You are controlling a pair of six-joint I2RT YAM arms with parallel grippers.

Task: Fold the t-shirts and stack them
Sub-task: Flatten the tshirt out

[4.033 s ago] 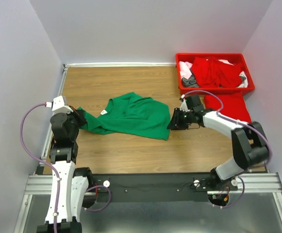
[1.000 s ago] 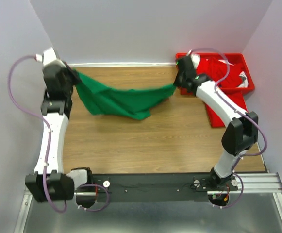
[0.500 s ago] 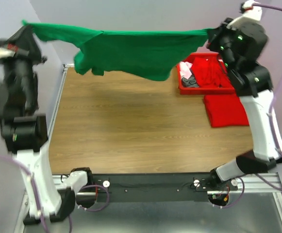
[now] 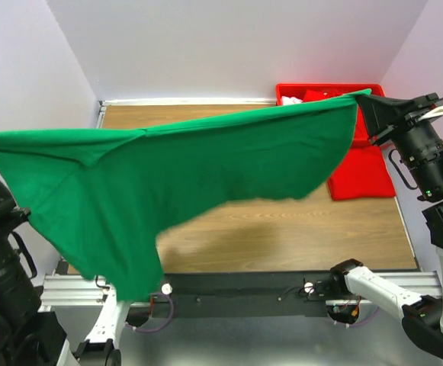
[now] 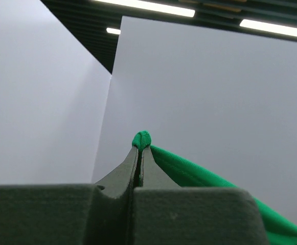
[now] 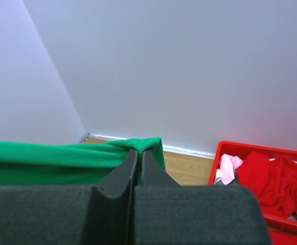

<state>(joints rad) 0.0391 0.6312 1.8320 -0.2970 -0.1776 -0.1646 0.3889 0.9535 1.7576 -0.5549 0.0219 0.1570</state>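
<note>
The bright green t-shirt [image 4: 168,175] is stretched wide in the air over the wooden table [image 4: 282,229], its lower edge hanging down at the near left. My left gripper [image 5: 140,148] is shut on one corner of the green t-shirt [image 5: 189,173], pointing up at the wall. My right gripper [image 4: 362,101] is shut on the opposite corner, high at the right; the right wrist view [image 6: 139,152] shows the green cloth [image 6: 36,161] pinched at its tips. A folded red t-shirt [image 4: 362,174] lies flat on the table at the right.
A red plastic bin [image 4: 312,89] stands at the back right, partly hidden by the green cloth. The right wrist view shows its rim [image 6: 225,150] with red [image 6: 271,178] and pink [image 6: 227,168] garments inside. White walls enclose the table on three sides.
Both arms have swung the green t-shirt up off the table and toward the camera. It has gone from a bunched strip to a wide spread sheet, still held at both ends.
</note>
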